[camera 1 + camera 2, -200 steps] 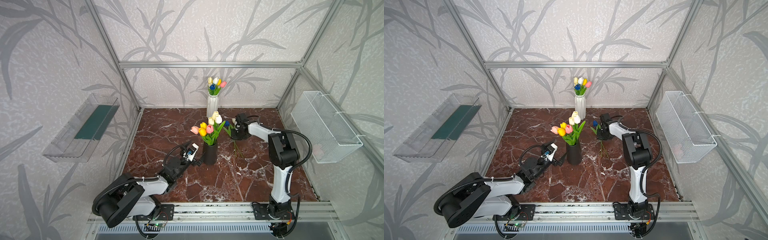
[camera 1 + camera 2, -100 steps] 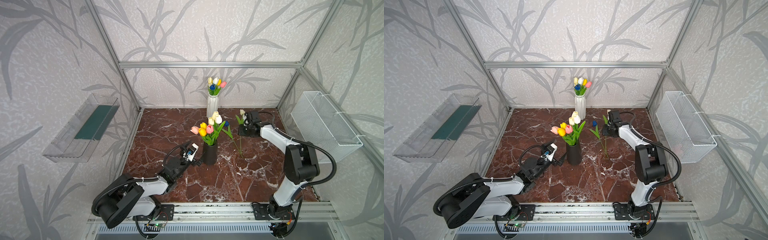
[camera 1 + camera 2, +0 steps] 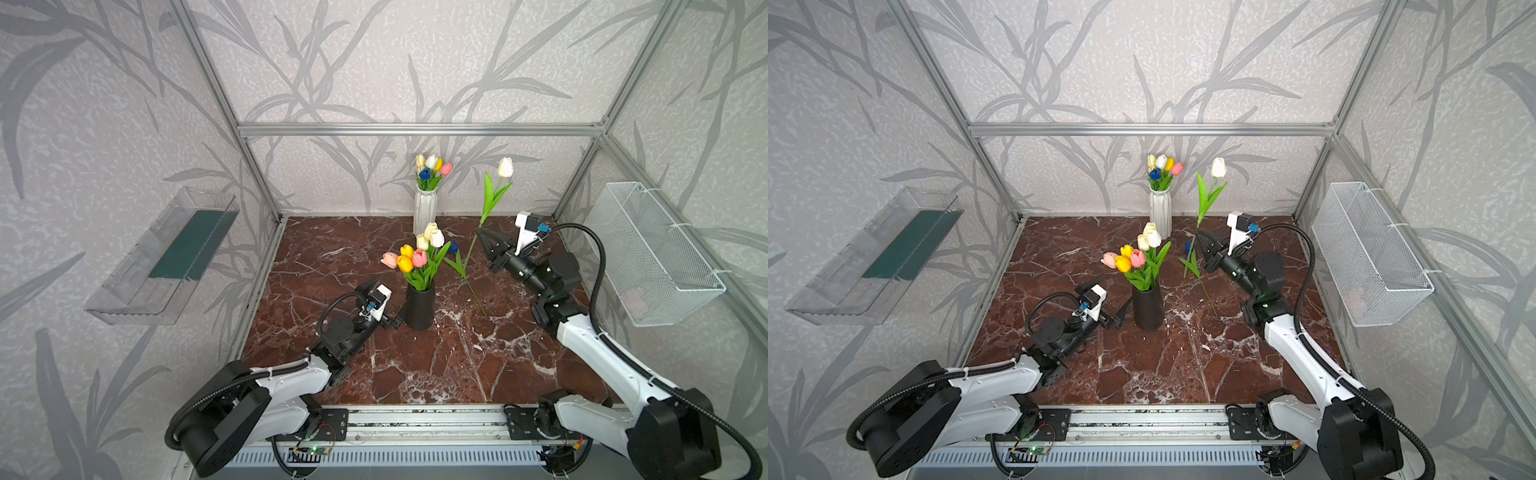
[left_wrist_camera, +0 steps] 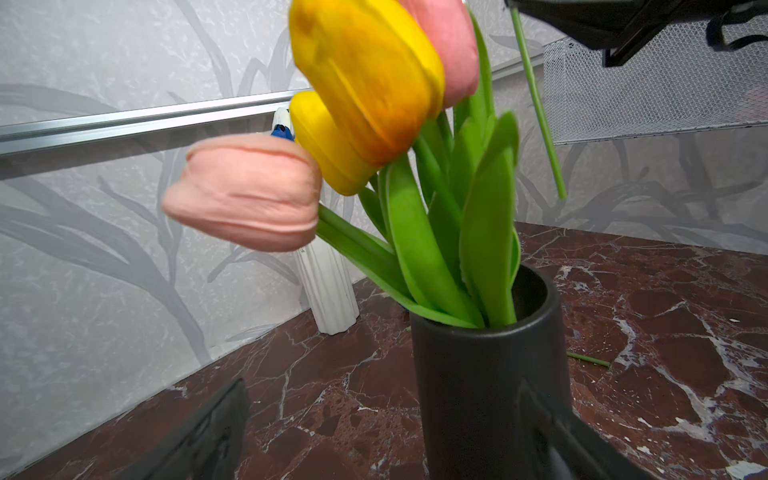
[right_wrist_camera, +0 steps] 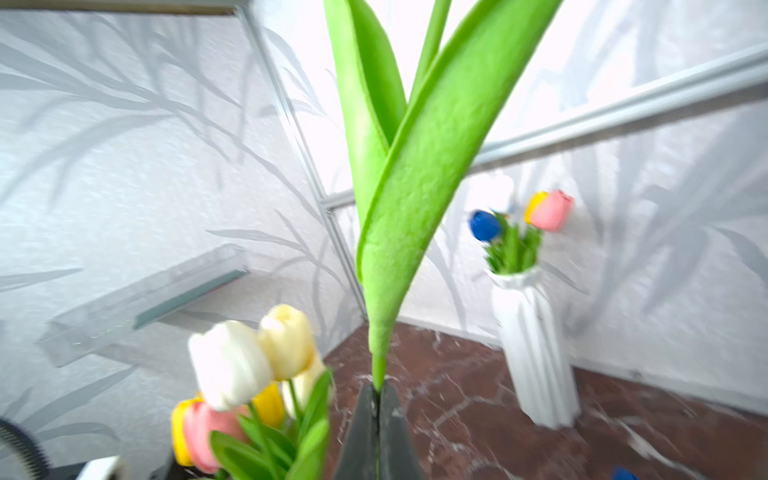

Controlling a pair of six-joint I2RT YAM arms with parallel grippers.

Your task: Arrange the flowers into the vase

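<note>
Right jaws pinch white tulip mid-stem; left jaws apart, black vase just ahead. Stem below could snag crowded leaves, missing the mouth.

The left arm lies low and stretched forward from its base, with its forearm angled toward the middle. The left gripper sits level and close to the ground with its jaws spread wide, holding nothing. The right arm slopes up and inward from its base, with the wrist raised and pointing toward the middle. The right gripper has its jaws pressed together, pinching the stem of a cream-white tulip.
</note>
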